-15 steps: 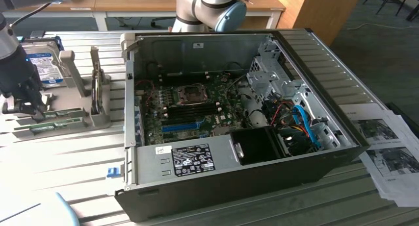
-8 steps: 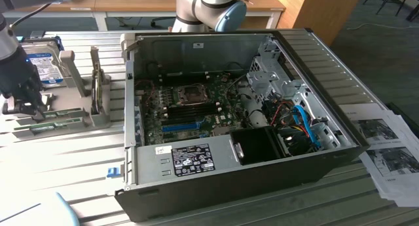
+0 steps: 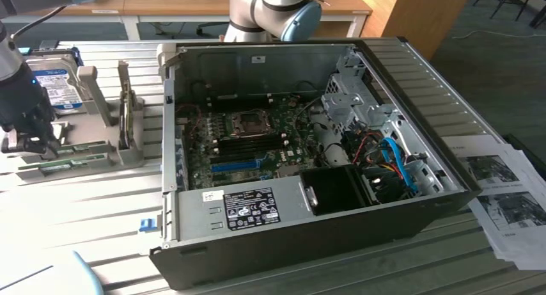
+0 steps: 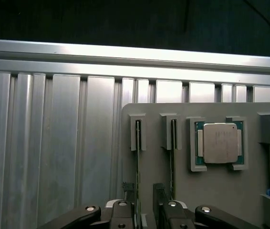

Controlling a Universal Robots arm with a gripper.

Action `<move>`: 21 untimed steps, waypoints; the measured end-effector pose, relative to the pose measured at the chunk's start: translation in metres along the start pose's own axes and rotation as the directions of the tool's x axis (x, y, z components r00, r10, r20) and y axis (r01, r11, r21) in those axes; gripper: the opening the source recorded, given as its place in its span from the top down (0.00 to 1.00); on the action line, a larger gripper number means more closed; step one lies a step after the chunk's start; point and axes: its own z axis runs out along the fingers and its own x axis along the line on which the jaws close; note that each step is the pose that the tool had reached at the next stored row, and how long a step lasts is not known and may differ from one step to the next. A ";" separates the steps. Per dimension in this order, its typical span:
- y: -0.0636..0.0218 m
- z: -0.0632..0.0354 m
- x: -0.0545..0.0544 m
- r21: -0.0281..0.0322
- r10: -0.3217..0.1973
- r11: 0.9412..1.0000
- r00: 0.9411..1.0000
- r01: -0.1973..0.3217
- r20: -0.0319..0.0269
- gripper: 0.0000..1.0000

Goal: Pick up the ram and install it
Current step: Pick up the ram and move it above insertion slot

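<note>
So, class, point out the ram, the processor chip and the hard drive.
ram (image 4: 137, 167), wrist view, the stick's thin edge.
processor chip (image 4: 219, 143), wrist view, middle of its metal lid.
hard drive (image 3: 55, 85), exterior view, its blue-white label.

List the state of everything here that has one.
gripper, open, straddling the ram.
ram, on edge in the holder, not lifted.
processor, seated in the holder's recess.
hard drive, standing upright.
computer case, side open, motherboard exposed.
</note>
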 end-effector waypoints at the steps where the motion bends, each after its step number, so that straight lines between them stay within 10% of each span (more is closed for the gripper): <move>1: 0.0000 0.0000 0.000 0.000 0.000 1.000 1.000 0.000 0.000 0.71; 6: -0.0002 0.0053 0.001 0.001 0.000 1.000 1.000 0.000 0.000 0.71; 7: -0.0007 0.0194 0.002 0.002 0.000 1.000 1.000 0.000 0.000 0.71; 21: -0.0107 0.0191 0.003 0.001 0.000 1.000 1.000 0.000 0.000 0.71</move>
